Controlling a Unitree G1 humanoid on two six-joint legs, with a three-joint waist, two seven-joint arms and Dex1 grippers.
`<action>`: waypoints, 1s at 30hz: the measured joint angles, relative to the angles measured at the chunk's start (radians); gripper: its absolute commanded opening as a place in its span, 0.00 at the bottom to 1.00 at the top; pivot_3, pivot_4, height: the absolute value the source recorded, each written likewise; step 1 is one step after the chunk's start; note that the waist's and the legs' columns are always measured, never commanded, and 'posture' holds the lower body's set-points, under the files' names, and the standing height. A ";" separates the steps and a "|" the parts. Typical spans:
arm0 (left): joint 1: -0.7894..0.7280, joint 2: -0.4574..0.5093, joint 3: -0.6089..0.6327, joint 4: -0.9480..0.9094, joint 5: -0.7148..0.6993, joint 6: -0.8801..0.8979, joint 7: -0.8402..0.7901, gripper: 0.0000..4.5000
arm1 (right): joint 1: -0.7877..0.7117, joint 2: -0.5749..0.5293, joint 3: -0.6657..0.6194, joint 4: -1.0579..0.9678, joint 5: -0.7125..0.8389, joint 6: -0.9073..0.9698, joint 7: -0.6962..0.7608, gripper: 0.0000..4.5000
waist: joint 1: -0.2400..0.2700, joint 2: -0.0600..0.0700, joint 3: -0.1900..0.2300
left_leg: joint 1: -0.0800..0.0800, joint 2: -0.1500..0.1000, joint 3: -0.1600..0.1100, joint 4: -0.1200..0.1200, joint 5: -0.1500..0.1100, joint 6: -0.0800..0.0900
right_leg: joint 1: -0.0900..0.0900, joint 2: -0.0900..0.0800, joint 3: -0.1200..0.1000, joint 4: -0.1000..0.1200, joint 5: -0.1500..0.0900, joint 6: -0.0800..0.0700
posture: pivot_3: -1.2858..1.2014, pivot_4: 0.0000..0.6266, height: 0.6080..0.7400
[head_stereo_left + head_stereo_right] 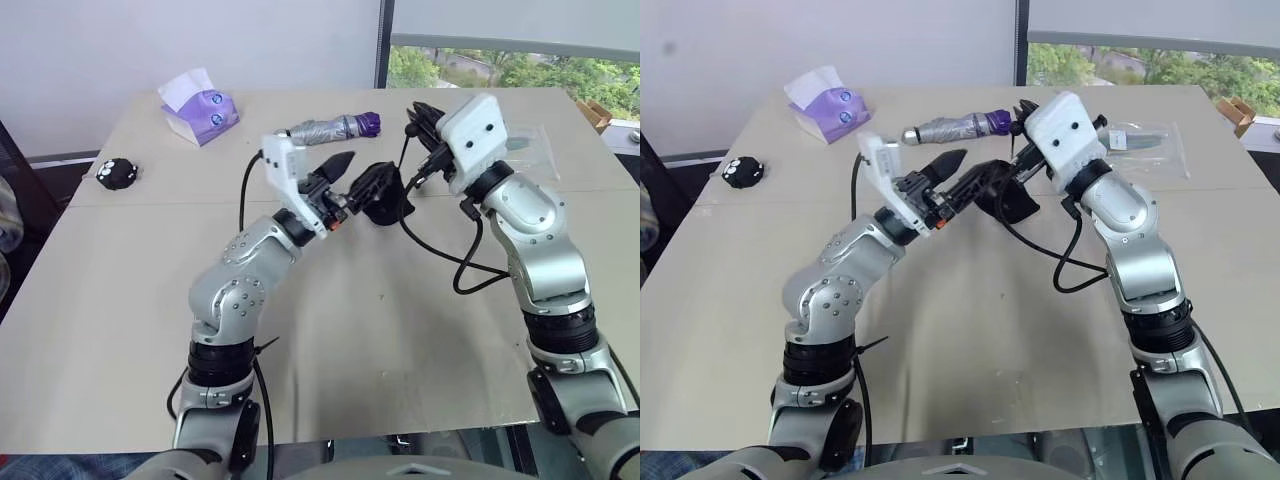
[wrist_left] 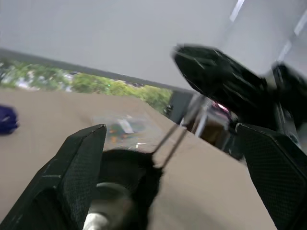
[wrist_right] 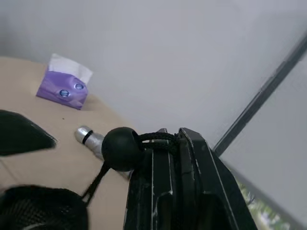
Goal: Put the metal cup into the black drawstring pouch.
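Between both arms: black drawstring pouch [image 1: 382,194] hanging | right jaws pinch its cord [image 3: 156,138] | left jaws spread beside it

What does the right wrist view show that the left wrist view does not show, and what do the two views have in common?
The right wrist view alone has the purple tissue box, the silver end of the umbrella and the round cord stopper, with its cord pinched between the shut fingers of the right gripper.

The left wrist view alone has the clear plastic bag on the table, trees outside the window, and the open left gripper.

Both share the black drawstring pouch, hanging by its cord, the tan table and the pale wall.
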 measured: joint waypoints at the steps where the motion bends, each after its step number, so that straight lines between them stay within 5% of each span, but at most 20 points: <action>1: -0.007 0.012 -0.013 0.000 0.014 -0.003 -0.017 0.99 | -0.011 -0.030 0.024 0.001 -0.040 -0.040 0.009 0.00 | 0.000 0.000 0.000 | 0.000 0.000 0.000 0.000 0.000 0.000 | 0.000 0.000 0.000 0.000 0.000 0.000 | 0.52 0.24 1.00; 17: -0.092 0.039 -0.039 -0.017 0.087 0.046 -0.034 0.99 | -0.048 -0.137 0.121 0.140 -0.292 -0.395 0.073 0.00 | 0.000 -0.002 0.002 | 0.000 0.001 0.001 0.000 0.002 -0.004 | 0.000 0.000 0.000 -0.002 0.000 0.000 | 0.52 0.24 1.00; 24: -0.097 0.026 -0.027 -0.028 0.066 0.065 -0.034 0.34 | -0.059 -0.141 0.107 0.171 -0.326 -0.474 0.083 0.00 | 0.000 -0.002 0.002 | 0.000 0.001 0.001 0.000 0.003 -0.004 | 0.000 0.000 0.000 -0.002 0.000 0.000 | 0.52 0.24 1.00; 30: -0.097 0.017 -0.019 -0.028 0.050 0.067 -0.026 0.31 | -0.059 -0.123 0.088 0.178 -0.333 -0.485 0.081 0.00 | 0.000 -0.002 0.002 | 0.000 0.001 0.001 0.000 0.003 -0.005 | 0.000 0.000 0.000 -0.001 0.000 0.000 | 0.52 0.24 1.00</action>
